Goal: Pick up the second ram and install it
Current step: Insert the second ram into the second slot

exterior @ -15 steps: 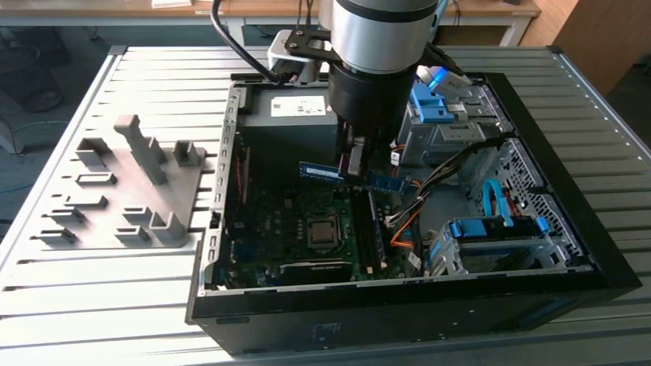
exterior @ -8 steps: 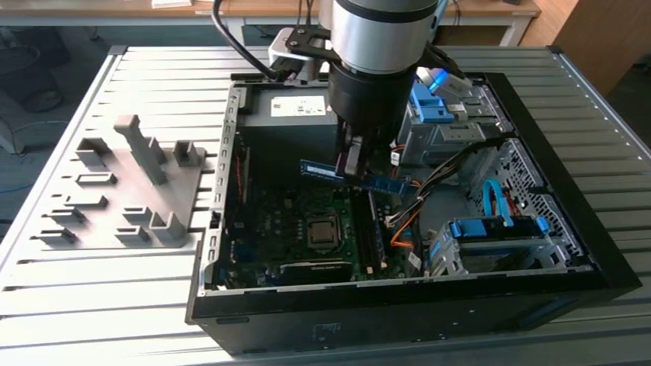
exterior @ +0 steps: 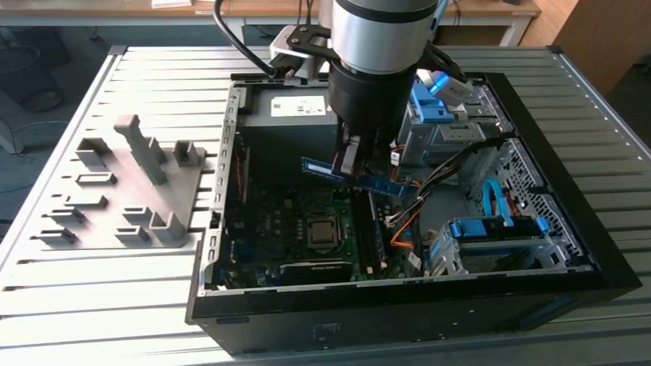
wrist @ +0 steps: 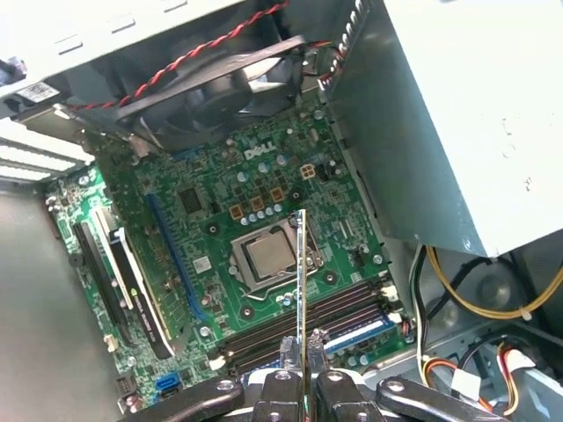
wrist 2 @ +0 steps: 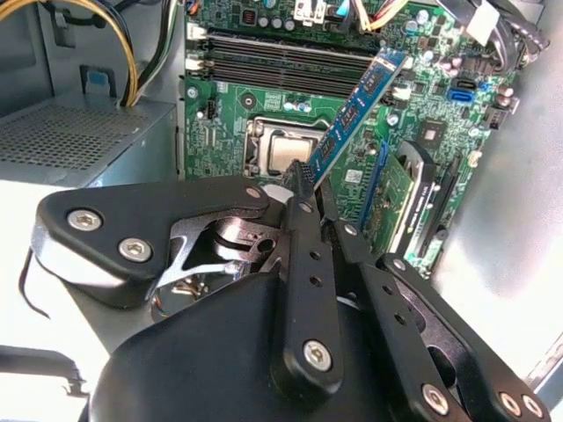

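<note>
Okay, the gripper [wrist 2: 310,189] fingers are pinched tight on the second ram [wrist 2: 356,110], a long thin blue-green memory stick jutting out past the fingertips. The long black motherboard slots [wrist: 308,318] lie below them. I judge this the carry-to-slot step; seating calls for squaring the stick's edge over a free slot.

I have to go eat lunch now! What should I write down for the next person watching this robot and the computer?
Pincer: shut on the second ram.
Where: the stick is held above the motherboard, inside the open computer case, clear of the long black slots. The grey holder block sits on the exterior view's left of the case.
Done: ram picked up, held over the board.
Left: it is not yet seated in a slot.
</note>
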You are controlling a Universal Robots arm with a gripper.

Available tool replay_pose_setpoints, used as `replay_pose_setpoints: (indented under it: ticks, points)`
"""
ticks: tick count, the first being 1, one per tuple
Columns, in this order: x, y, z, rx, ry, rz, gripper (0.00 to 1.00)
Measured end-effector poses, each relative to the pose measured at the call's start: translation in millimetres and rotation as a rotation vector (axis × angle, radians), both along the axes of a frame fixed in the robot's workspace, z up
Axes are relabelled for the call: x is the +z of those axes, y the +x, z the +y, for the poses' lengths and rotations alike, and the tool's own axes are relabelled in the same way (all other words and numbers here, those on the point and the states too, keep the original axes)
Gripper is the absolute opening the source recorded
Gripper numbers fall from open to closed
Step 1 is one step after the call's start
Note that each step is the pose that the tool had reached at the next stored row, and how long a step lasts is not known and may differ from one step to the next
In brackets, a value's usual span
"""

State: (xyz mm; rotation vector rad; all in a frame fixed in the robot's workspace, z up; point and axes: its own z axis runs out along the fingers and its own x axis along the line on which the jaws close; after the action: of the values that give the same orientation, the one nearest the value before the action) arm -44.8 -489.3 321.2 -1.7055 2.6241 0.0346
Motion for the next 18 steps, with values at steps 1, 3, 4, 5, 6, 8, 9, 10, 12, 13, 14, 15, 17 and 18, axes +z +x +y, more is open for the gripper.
replay_pose_setpoints:
  ticks: [1,3,4,5,6,8,9,10,12,13,14,15,17,18]
  points:
    - [0.0,0.0,0.0,-0.009,0.0000,0.0000,0.14]
    - [-0.1,0.0,0.0,-0.025,0.0000,0.0000,0.14]
    - [-0.1,0.0,0.0,-0.034,0.0000,0.0000,0.14]
    - [-0.1,0.0,0.0,-0.041,0.0000,0.0000,0.14]
    - [-0.1,0.0,0.0,-0.048,0.0000,0.0000,0.14]
    - [-0.2,0.0,0.0,-0.062,0.0000,0.0000,0.14]
    - [-0.2,0.0,0.0,-0.069,0.0000,0.0000,0.14]
    - [-0.2,0.0,0.0,-0.077,0.0000,0.0000,0.14]
    - [-0.3,0.0,0.0,-0.093,0.0000,0.0000,0.14]
    - [-0.3,0.0,0.0,-0.100,0.0000,0.0000,0.14]
    - [-0.4,0.0,0.0,-0.108,0.0000,0.0000,0.14]
    - [-0.4,0.0,0.0,-0.115,0.0000,0.0000,0.14]
    - [-0.4,0.0,0.0,-0.130,0.0000,-0.0001,0.14]
    - [-0.4,0.0,0.0,-0.138,0.0000,-0.0001,0.14]
